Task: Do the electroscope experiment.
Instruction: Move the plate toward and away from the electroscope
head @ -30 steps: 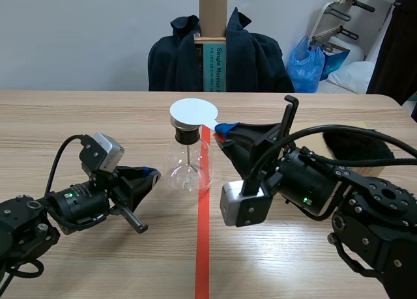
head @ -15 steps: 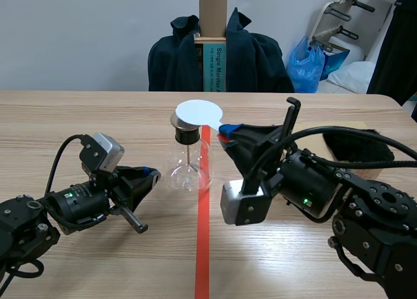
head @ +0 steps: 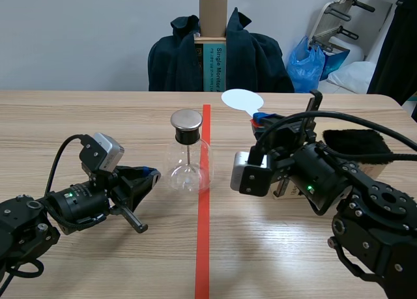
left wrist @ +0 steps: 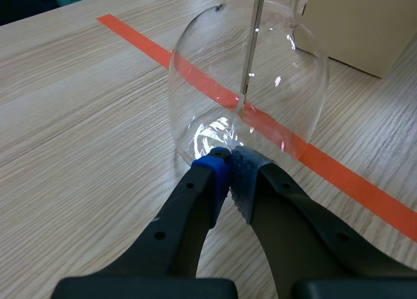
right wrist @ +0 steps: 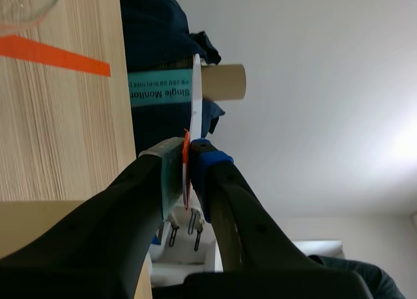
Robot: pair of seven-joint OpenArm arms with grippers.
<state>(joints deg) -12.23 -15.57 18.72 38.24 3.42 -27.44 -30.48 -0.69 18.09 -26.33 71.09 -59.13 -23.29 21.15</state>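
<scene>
Right pincer (head: 258, 119) around thin white disc (head: 242, 100)

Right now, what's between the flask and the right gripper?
Only bare table and a tape line separate the flask from the right gripper holding the disc, per the scene view.

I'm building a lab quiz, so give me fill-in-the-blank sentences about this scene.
The right gripper is shut on the ____ round paddle.
The left gripper is ____, by the clear glass flask's base.
The flask's round metal cap tops a ____ stopper.
Missing: white; shut; black.
</scene>
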